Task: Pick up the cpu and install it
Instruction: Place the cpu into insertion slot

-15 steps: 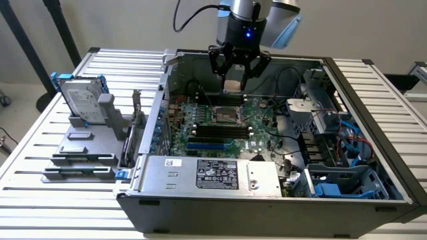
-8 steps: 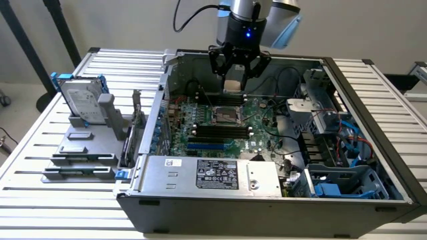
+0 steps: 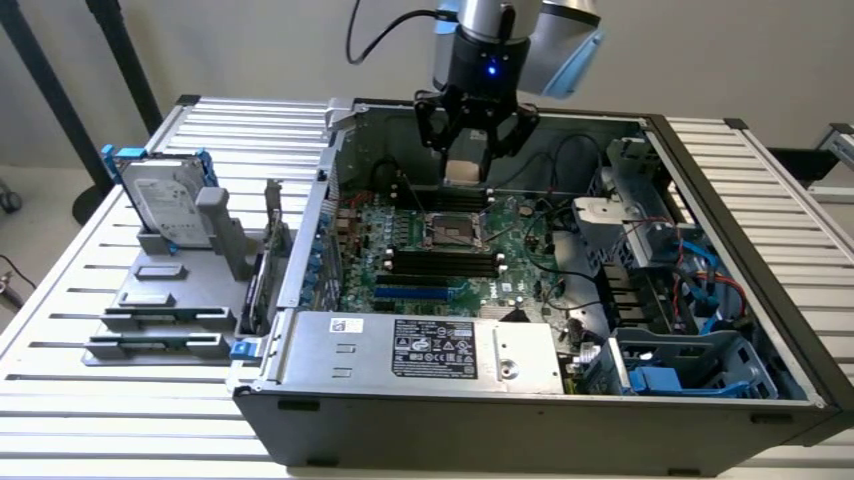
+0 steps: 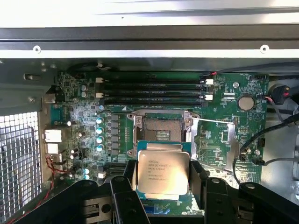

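The cpu [image 4: 162,171], a flat square chip with a silver-grey printed metal top, sits between my black fingers [image 4: 127,185], which press on two opposite edges. My gripper [image 4: 162,179] is shut on it. The chip hangs a little above the green motherboard [image 4: 84,116], just beside the open cpu socket [image 4: 162,129] with its metal frame. In the exterior view my gripper [image 3: 466,160] reaches down into the open computer case [image 3: 534,420] at its far side, with the cpu [image 3: 462,171] at its tips above and behind the socket [image 3: 451,232].
A grey labelled power-supply box [image 3: 427,350] fills the case's near side. Black memory slots [image 4: 154,91] lie beyond the socket. Cables and a drive cage [image 3: 667,250] stand on the exterior view's right. A hard drive with a blue bracket [image 3: 167,200] stands on a grey fixture outside the case.
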Robot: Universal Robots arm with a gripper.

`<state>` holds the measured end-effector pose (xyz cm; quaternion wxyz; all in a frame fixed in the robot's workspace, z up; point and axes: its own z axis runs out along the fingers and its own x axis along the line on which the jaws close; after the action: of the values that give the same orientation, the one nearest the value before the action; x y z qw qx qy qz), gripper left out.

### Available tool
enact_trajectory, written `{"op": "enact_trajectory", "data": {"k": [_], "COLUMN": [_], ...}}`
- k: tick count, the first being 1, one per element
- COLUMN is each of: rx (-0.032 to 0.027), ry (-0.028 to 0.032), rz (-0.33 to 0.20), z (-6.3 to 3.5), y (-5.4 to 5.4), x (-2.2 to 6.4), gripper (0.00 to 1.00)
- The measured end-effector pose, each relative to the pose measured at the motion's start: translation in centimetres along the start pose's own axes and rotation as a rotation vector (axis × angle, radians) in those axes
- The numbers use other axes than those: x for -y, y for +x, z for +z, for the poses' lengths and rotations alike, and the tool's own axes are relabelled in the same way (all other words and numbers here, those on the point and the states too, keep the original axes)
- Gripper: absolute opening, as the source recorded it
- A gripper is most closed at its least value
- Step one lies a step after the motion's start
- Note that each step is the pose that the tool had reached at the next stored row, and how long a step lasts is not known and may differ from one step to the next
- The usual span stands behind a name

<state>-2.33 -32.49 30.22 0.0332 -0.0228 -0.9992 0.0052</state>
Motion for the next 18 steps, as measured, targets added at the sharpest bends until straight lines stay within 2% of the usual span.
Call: {"op": "enact_trajectory", "data": {"k": [18], "rx": [-0.0037], "ry": [-0.0207], "rz": [0.32], "z": [1.21], "y": [-0.1], "x": [-0.01], "gripper": [0.55]}}
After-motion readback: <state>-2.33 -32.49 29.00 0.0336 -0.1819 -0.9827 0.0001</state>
